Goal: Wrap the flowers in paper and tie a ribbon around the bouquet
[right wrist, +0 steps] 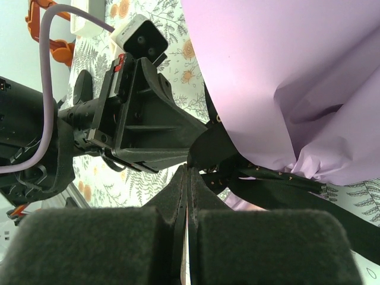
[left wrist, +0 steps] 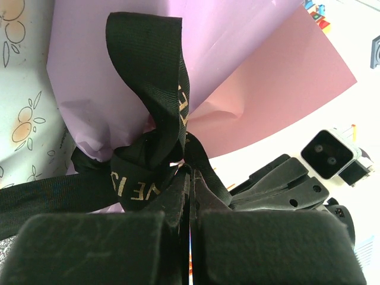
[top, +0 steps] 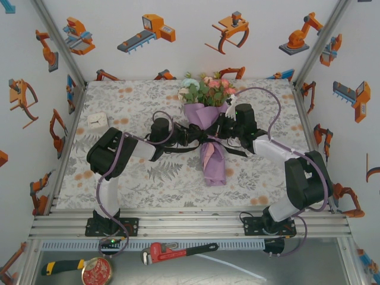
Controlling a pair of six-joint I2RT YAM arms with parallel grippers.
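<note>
Where the floral-printed tabletop (top: 130, 101) meets white walls (top: 178, 53) dotted with orange robot pictures, the bouquet (top: 211, 155) lies mid-surface, left gripper (top: 190, 135) and right gripper (top: 222, 130) each clenched on its black ribbon (left wrist: 148, 89).

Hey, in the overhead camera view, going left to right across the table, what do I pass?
Small white square box → black left robot arm → lilac-purple paper-wrapped bouquet of pink and cream flowers → black right robot arm.
</note>
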